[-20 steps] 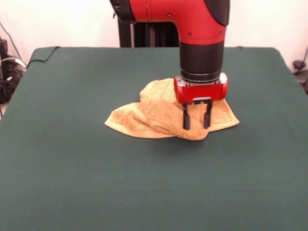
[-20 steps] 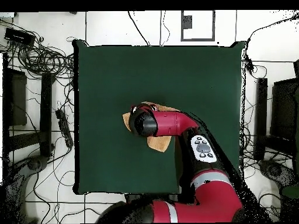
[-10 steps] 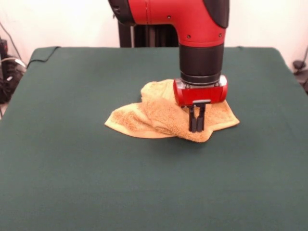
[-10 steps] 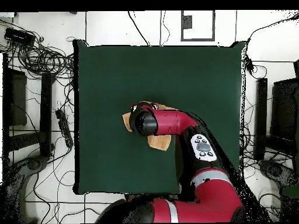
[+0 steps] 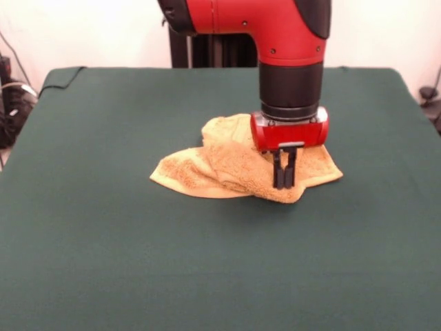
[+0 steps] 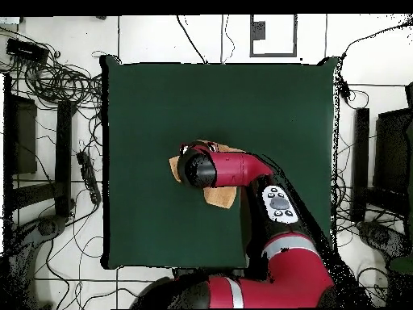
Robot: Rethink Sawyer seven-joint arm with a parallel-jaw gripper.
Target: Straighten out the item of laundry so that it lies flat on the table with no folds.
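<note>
Since a second ago the gripper has gone from spread fingers to clenched ones, pinching a ridge of the towel, and since half a second ago almost nothing is shifting apart from a slight sideways drift of the arm.

The surface, a broad dark green cloth-covered table, is filling nearly the whole front view, and the towel is sitting on it a little beyond the middle, well clear of every edge. The red and black arm is coming down from above and standing upright over the towel's right-hand part in the front view. In the overhead view the arm is covering most of the towel, with only tan corners peeking out around it.

The orange-tan towel is lying rumpled, with a thick fold heaped across its middle and flatter corners spreading out left and right. The black fingers are pressing together on the fold near the towel's front edge.
</note>
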